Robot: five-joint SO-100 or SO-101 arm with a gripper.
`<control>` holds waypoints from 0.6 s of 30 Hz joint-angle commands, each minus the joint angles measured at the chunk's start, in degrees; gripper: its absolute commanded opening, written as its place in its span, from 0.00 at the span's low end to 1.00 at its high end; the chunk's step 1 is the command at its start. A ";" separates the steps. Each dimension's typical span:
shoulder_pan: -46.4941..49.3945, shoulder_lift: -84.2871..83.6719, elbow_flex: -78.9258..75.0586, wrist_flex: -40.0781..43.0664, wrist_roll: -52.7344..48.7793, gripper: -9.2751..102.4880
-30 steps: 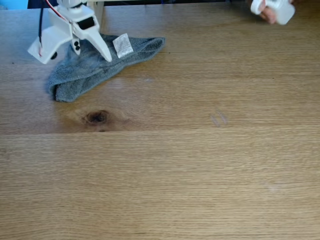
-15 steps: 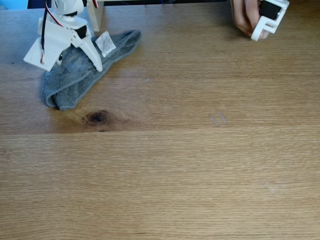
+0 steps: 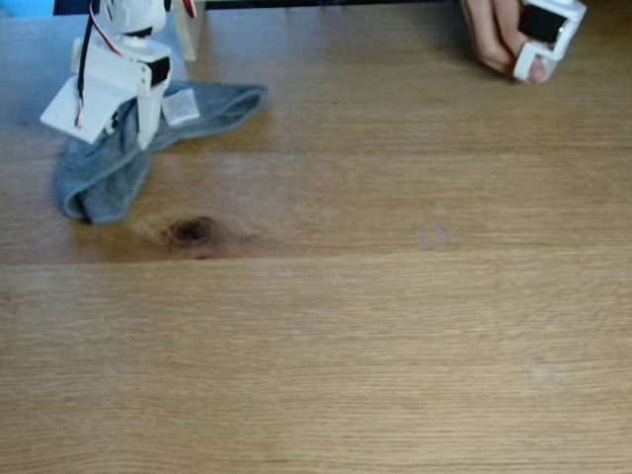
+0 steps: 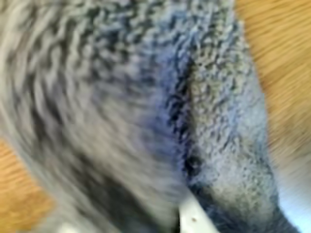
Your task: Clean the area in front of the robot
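The robot [image 3: 104,84], a white arm with red and black wires, stands at the far left of the fixed view. Its gripper [image 3: 145,133] points down into a grey terry cloth [image 3: 99,183] and is shut on a fold of it. The cloth trails to the right, with a white label [image 3: 181,107] on top. The area in front of the robot is a light-brown oak tabletop [image 3: 346,316] with a dark knot [image 3: 193,230]. In the wrist view the blurred cloth [image 4: 121,97] lies close up, with one white fingertip [image 4: 193,219] at the bottom edge.
A person's hand [image 3: 492,39] at the far right holds a white plastic device [image 3: 548,30] over the table. A pale wooden post [image 3: 190,30] stands behind the arm. A faint whitish smudge [image 3: 432,235] marks the wood right of centre.
The gripper has swung left and dragged the cloth left with it, so the cloth has bunched and narrowed. The hand with the white device has come further into view.
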 commanded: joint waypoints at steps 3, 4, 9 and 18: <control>-1.85 7.73 -0.88 5.89 6.77 0.08; -2.55 10.46 -0.88 6.94 7.91 0.08; -6.59 29.00 -0.88 19.34 12.74 0.08; -17.75 58.01 -0.97 49.48 18.19 0.08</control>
